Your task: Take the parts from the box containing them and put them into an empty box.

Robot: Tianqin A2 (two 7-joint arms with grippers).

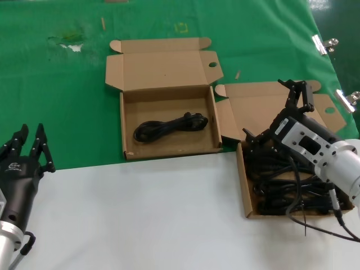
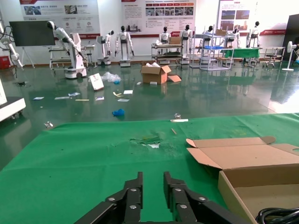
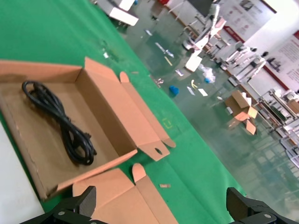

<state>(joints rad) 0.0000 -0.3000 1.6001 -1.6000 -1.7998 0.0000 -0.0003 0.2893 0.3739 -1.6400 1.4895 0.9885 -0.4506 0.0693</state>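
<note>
While our right gripper (image 1: 297, 94) hangs over the parts (image 1: 287, 183), jaws spread wide, our left gripper (image 1: 28, 147) idles, jaws pressed nearly together

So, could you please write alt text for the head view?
The right gripper, open, hovers over the right box of black cords. The left box holds one cord; the left gripper waits aside.

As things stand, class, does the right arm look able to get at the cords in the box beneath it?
Probably yes. The right gripper hangs open over the full box, whose lid is folded back, and nothing covers the cords. The left gripper sits parked far off.
</note>
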